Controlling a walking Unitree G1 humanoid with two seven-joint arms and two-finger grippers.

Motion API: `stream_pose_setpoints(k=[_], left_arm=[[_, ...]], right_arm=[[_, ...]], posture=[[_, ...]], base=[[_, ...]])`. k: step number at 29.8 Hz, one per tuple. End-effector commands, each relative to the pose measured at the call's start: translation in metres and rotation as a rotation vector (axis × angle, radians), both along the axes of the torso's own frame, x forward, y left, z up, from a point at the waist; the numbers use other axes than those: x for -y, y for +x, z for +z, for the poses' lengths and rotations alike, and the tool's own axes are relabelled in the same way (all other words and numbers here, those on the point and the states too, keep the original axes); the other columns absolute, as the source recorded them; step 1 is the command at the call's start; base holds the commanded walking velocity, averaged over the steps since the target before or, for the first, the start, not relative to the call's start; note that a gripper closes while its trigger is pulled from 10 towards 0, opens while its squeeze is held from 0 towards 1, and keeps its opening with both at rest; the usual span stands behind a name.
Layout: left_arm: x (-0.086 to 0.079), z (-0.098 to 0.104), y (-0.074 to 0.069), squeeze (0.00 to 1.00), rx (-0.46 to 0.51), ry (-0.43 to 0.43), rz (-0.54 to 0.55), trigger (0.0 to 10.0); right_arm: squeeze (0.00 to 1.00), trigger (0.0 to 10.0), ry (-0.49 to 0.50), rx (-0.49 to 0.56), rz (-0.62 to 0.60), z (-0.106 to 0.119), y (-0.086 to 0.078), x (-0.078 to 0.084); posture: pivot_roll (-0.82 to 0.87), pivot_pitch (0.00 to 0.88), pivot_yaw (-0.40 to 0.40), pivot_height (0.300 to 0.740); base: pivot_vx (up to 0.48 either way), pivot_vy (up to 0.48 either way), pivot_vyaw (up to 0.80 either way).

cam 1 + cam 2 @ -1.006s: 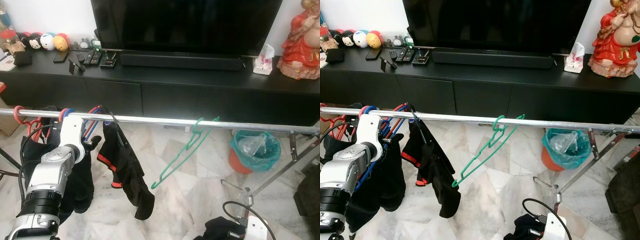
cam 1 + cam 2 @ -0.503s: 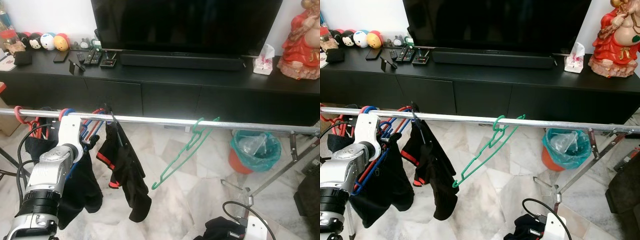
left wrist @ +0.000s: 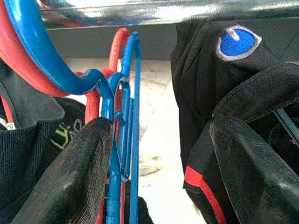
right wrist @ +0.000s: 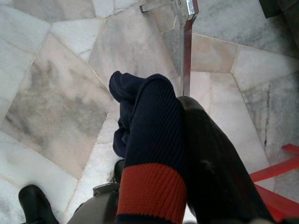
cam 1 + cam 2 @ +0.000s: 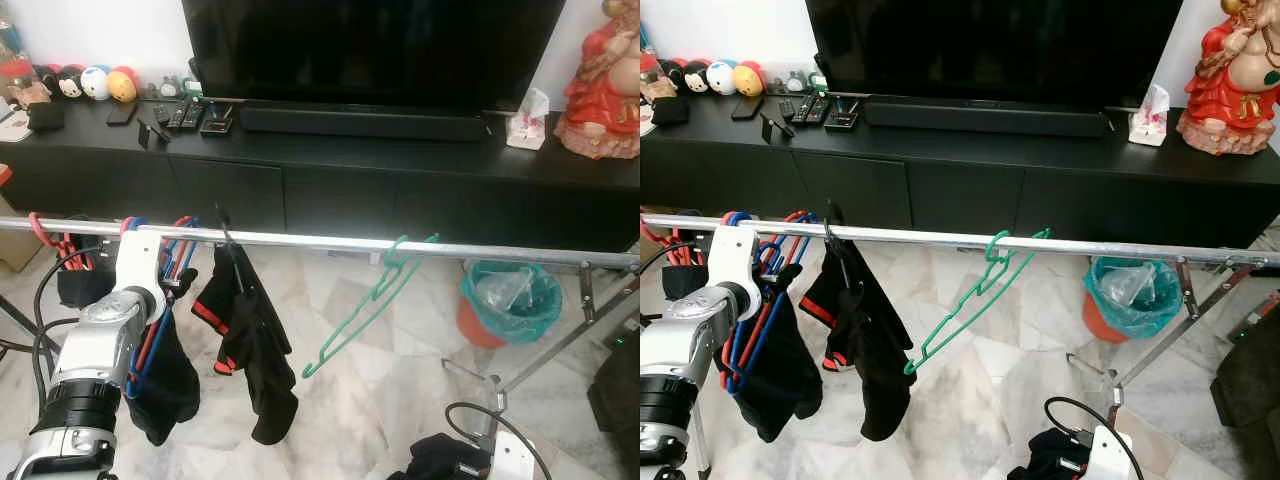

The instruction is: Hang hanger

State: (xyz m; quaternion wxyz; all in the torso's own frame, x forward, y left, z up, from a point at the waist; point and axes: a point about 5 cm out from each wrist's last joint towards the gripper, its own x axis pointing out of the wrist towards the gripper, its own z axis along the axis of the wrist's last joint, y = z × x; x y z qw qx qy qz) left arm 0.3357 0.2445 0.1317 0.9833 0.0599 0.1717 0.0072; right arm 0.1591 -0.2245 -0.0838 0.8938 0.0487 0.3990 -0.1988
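Since a second ago: black garment [image 5: 165, 375] on blue hanger [image 5: 150, 335] has swung right; green hanger [image 5: 365, 310] unchanged.

Head views: steel rail [image 5: 330, 241] crosses mid-frame; left gripper [image 5: 178, 285] at left, just below it, beside the blue and red hangers [image 5: 732, 340]. Second black garment [image 5: 250, 330] hangs centre-left.

Left wrist view: fingers [image 3: 70, 182] spread apart, blue hanger between them, touching one finger.

Right wrist view: right gripper [image 4: 187, 154] clenched on a navy and orange sock [image 4: 152, 158] over marble floor [image 4: 51, 107].

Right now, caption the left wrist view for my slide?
Left tool open under the rail, its fingers flanking blue hangers and a black garment.
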Motion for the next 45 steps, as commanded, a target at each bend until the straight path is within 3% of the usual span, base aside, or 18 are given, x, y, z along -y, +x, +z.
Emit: stream_pose_setpoints(k=[1, 25, 36, 45], left_arm=[[-0.003, 0.002, 0.002, 0.00, 0.008, 0.026, 0.008, 10.0], [0.004, -0.018, -0.001, 0.00, -0.052, -0.002, -0.011, 10.0], [0.007, 0.008, 0.004, 0.00, 0.017, 0.017, -0.037, 10.0], [0.016, 0.011, 0.006, 0.00, 0.008, 0.019, -0.079, 10.0]], right_arm=[[0.00, 10.0, -0.003, 0.001, 0.007, 0.000, 0.001, -0.001], [0.00, 10.0, -0.001, -0.002, 0.006, 0.000, 0.000, -0.001], [0.00, 10.0, 0.000, -0.003, 0.010, 0.000, 0.000, -0.001], [0.00, 10.0, 0.001, 0.001, 0.009, 0.000, 0.001, -0.002]], posture=[[0.03, 0.039, 0.009, 0.740], [0.03, 0.040, 0.009, 0.740], [0.03, 0.041, 0.007, 0.740], [0.03, 0.039, 0.010, 0.740]], base=[[0.000, 0.000, 0.00], [0.000, 0.000, 0.00], [0.000, 0.000, 0.00], [0.000, 0.000, 0.00]])
